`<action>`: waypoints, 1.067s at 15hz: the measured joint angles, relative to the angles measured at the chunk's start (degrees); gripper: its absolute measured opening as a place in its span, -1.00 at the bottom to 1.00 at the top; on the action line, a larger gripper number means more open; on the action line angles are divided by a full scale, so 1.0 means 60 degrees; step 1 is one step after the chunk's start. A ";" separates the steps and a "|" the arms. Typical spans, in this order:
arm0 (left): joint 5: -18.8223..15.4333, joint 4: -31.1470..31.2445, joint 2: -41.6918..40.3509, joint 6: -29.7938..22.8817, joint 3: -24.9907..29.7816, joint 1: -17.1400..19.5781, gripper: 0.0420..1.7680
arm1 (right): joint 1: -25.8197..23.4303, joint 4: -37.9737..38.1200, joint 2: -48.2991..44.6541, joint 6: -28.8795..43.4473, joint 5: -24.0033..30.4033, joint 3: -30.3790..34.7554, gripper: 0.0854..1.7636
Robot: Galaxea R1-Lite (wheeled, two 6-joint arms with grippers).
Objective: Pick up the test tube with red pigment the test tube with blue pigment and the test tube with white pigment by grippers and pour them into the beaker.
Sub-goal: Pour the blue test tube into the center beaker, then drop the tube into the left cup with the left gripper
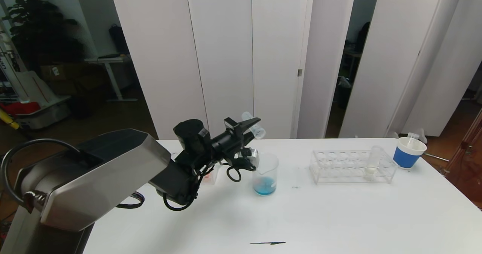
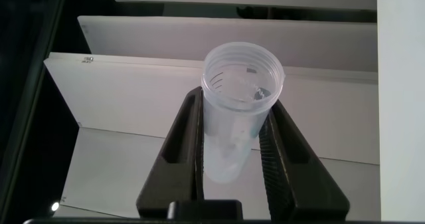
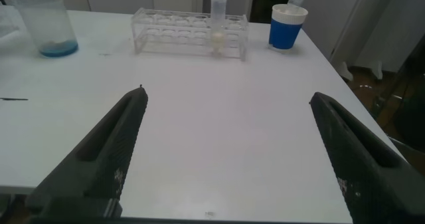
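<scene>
My left gripper [image 1: 253, 128] is shut on the test tube with blue pigment [image 1: 251, 123], held tilted just above and behind the beaker [image 1: 266, 173]. In the left wrist view [image 2: 236, 101] the tube [image 2: 240, 111] looks almost empty, with only a faint blue trace. The beaker holds blue liquid at its bottom and also shows in the right wrist view [image 3: 48, 24]. The test tube with white pigment [image 1: 372, 163] stands upright in the clear rack [image 1: 339, 167]. My right gripper [image 3: 226, 151] is open and empty over the table's near side. A reddish thing [image 1: 208, 175] shows behind the left arm, mostly hidden.
A blue-banded paper cup [image 1: 408, 153] with a clear tube in it stands at the far right, beside the rack [image 3: 172, 32]. A dark mark [image 1: 268, 242] lies near the table's front edge. The table's right edge is close to the cup.
</scene>
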 joint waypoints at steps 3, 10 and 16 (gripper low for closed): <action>0.0102 0.0024 -0.0106 -0.0120 0.0077 0.0002 -0.38 | 0.0000 0.0000 0.0000 0.0000 0.0000 0.0000 0.98; 0.0250 0.1026 -0.1032 -0.3064 0.0128 0.0028 -0.38 | 0.0000 -0.0006 0.0000 0.0000 -0.0004 0.0000 0.98; 0.3064 0.5854 -0.2849 -0.6445 -0.0148 0.0124 -0.38 | 0.0000 -0.0004 0.0000 0.0000 0.0000 0.0000 0.98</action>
